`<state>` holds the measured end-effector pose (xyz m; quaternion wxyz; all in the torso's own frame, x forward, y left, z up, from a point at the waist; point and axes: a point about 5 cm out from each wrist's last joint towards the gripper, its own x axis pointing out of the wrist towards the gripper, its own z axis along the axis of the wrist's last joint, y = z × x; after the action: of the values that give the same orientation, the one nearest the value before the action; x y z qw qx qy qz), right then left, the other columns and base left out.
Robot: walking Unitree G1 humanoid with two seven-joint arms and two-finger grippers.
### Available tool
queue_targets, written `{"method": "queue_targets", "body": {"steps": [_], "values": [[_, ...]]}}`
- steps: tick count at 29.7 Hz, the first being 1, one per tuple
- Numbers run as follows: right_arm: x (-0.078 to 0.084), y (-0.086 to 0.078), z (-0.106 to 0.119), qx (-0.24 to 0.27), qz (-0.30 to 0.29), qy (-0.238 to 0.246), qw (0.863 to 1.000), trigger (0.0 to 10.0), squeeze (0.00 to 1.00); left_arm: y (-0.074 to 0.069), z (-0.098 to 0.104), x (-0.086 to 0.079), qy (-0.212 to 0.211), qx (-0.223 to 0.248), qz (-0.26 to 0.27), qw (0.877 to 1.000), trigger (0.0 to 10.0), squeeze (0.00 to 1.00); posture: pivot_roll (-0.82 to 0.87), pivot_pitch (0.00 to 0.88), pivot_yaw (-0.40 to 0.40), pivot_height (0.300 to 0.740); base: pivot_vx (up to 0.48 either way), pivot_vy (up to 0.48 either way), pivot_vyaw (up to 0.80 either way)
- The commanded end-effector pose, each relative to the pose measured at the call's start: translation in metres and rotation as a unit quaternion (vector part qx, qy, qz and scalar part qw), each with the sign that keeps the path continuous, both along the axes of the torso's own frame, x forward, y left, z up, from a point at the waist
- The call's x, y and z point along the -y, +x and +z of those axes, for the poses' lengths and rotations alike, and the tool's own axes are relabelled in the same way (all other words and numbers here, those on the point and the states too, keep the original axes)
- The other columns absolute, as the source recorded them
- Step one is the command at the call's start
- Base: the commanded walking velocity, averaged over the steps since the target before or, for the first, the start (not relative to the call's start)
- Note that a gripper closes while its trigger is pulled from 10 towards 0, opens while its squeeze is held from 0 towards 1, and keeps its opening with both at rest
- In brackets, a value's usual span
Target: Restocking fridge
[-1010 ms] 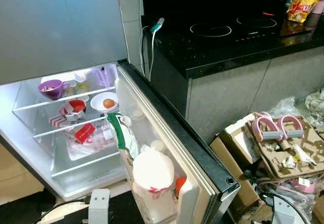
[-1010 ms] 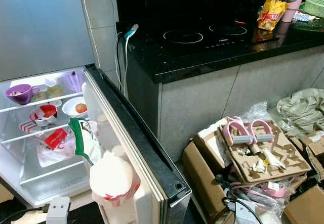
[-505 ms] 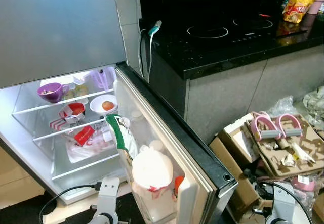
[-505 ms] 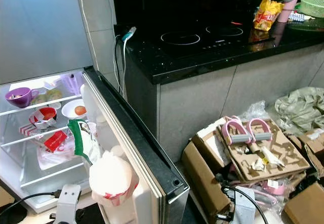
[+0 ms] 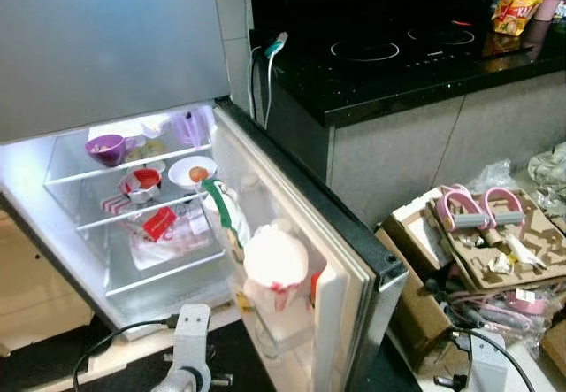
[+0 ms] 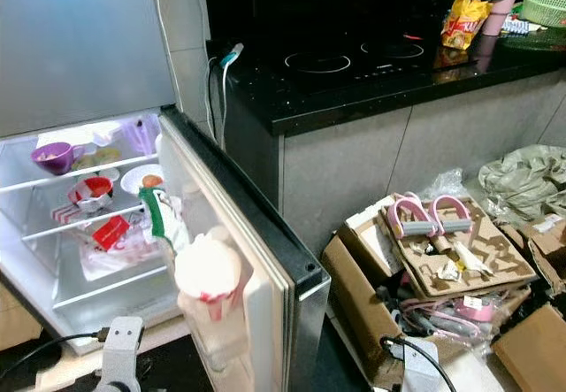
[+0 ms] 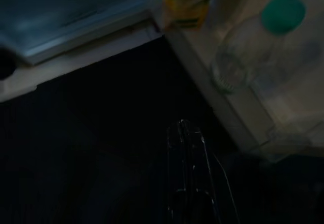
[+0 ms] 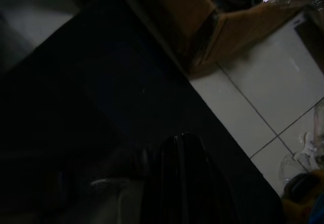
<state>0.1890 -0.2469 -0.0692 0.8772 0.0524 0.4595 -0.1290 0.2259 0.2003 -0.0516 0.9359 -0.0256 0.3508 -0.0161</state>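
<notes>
Left gripper hangs low over a dark floor mat in front of my open fridge, and from the wrist camera its two black fingers look pressed together with nothing between them. Right gripper is moving over the mat beside a cardboard box; I cannot tell how its fingers stand in the gloom. Inside the lit fridge I see a purple cup on the upper shelf, a white bowl holding something orange below it, and a red packet lower down. On the open door, a white-wrapped container sits in the rack.
</notes>
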Motion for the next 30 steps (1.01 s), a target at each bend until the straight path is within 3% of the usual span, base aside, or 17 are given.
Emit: {"method": "queue_targets", "body": {"steps": [1,8,17,23,30], "values": [[0.003,0.001,0.001,-0.003,0.001,-0.004,1.0,10.0,0.0,-0.007,-0.006,0.002,-0.012,-0.016,0.019,1.0,10.0,0.0,-0.1,0.055,0.019,0.74,-0.398,0.0,0.0],[0.002,-0.003,-0.001,-0.008,0.005,0.0,1.0,10.0,0.0,-0.011,-0.008,0.0,-0.006,-0.022,0.011,1.0,10.0,0.0,-0.1,0.065,0.019,0.74,-0.395,0.0,0.0],[-0.005,-0.004,-0.003,0.0,0.007,0.012,1.0,10.0,0.0,-0.015,-0.009,-0.006,0.004,-0.029,0.017,0.999,10.0,0.0,-0.1,0.074,0.018,0.74,0.0,0.0,0.0],[-0.012,0.001,-0.002,0.009,0.042,0.02,0.999,10.0,0.0,-0.013,-0.007,-0.009,0.007,-0.019,0.016,1.0,10.0,0.0,-0.09,0.073,0.023,0.74,0.0,0.0,0.0],[-0.017,0.003,-0.002,0.016,0.063,0.023,0.998,10.0,0.0,-0.01,-0.005,-0.009,0.008,-0.015,0.009,1.0,10.0,0.0,-0.08,0.074,0.02,0.74,0.0,0.0,0.75]]}}
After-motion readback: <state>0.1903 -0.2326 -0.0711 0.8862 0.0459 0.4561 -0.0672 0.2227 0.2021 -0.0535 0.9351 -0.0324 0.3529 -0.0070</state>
